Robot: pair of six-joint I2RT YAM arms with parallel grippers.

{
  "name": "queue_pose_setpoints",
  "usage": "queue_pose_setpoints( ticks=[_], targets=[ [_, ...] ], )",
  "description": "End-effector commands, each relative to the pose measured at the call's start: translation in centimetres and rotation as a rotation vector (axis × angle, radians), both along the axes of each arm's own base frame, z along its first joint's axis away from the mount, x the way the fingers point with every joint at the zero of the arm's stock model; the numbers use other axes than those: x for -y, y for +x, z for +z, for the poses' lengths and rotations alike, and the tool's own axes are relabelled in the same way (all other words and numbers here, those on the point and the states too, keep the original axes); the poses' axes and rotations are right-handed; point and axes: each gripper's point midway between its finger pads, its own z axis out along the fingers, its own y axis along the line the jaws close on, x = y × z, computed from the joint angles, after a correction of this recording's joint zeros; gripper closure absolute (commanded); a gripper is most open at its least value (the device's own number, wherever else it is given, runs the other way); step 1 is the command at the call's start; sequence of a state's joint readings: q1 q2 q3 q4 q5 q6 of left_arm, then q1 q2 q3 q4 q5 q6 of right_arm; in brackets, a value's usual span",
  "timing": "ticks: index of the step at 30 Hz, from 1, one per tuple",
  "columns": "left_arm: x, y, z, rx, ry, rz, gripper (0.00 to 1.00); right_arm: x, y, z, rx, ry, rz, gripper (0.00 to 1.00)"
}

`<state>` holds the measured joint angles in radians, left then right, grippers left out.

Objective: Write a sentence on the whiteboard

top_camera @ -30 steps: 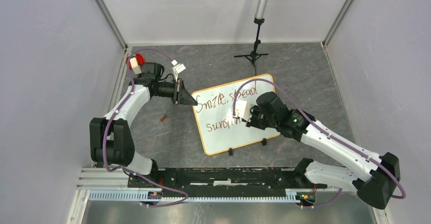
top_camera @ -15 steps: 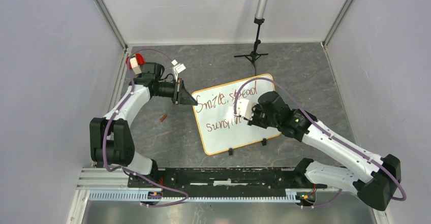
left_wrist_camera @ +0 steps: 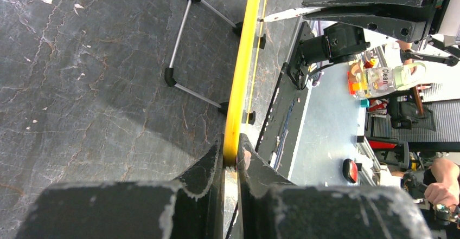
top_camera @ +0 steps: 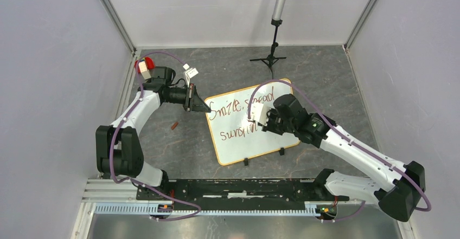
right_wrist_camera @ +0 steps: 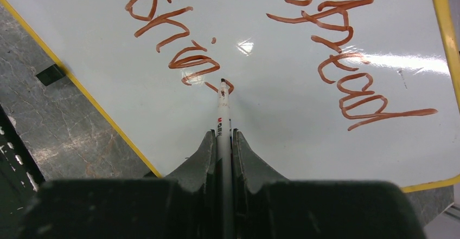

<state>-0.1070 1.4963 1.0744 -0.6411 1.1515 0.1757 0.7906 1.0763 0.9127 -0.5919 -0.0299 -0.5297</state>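
Note:
The whiteboard (top_camera: 238, 147), white with a thin orange-yellow frame, lies tilted on the grey table. The sentence (top_camera: 230, 108) runs across it in two lines of dark red handwriting. My left gripper (top_camera: 205, 108) is shut on the board's left frame edge; in the left wrist view the fingers (left_wrist_camera: 230, 144) pinch the yellow frame (left_wrist_camera: 244, 60). My right gripper (right_wrist_camera: 223, 136) is shut on a white marker (right_wrist_camera: 222, 109). The marker's tip touches the whiteboard (right_wrist_camera: 282, 103) at the end of the lower line, below the word "spread" (right_wrist_camera: 336, 44). From above, the right gripper (top_camera: 264, 125) hides that spot.
A black tripod with a grey pole (top_camera: 273, 33) stands behind the board. A small brown piece (top_camera: 174, 125) lies on the table to the board's left. Two black clips (top_camera: 246, 161) sit on the near frame edge. A metal wire stand (left_wrist_camera: 181, 44) shows under the board.
My right gripper has shifted slightly left and away along the lower line with the marker. The left gripper and the board have not moved.

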Motion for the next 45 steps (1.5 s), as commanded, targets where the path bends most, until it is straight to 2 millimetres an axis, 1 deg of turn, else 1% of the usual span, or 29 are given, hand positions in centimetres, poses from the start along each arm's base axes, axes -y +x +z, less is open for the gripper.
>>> queue_pose_setpoints(
  ticks=[1,4,8,13,17,23,28,32,38,45],
  targets=[
    [0.3,1.2,0.0,0.058,0.034,0.006,0.97,-0.8,-0.1,0.0,-0.015,0.024,0.034,1.0],
    [0.3,1.2,-0.1,0.057,0.035,0.007,0.97,-0.6,-0.6,-0.6,-0.031,0.019,0.045,1.0],
    [0.2,1.2,-0.1,0.059,0.038,0.006,0.98,0.2,-1.4,-2.2,-0.056,-0.005,0.04,1.0],
    [0.3,1.3,-0.1,0.059,0.036,0.006,0.98,0.7,-2.0,-2.7,-0.067,-0.01,0.036,1.0],
    [0.3,1.3,0.0,0.058,0.036,0.007,0.98,1.2,-1.7,-2.4,-0.046,-0.019,0.011,1.0],
    [0.2,1.2,0.0,0.062,0.036,0.007,0.98,1.5,-1.3,-1.1,-0.018,-0.022,-0.005,1.0],
    [0.2,1.3,0.0,0.06,0.037,0.008,0.98,1.2,-1.7,0.4,-0.002,0.015,0.024,1.0],
    [0.2,1.3,0.1,0.065,0.038,0.01,0.98,1.6,-1.2,1.3,0.028,0.009,0.004,1.0],
    [0.2,1.3,0.0,0.06,0.039,0.011,0.98,2.2,-0.3,0.8,0.054,-0.013,-0.047,1.0],
    [0.2,1.4,-0.2,0.057,0.042,0.011,0.98,2.2,0.0,-0.8,0.029,-0.046,-0.06,1.0]
  ],
)
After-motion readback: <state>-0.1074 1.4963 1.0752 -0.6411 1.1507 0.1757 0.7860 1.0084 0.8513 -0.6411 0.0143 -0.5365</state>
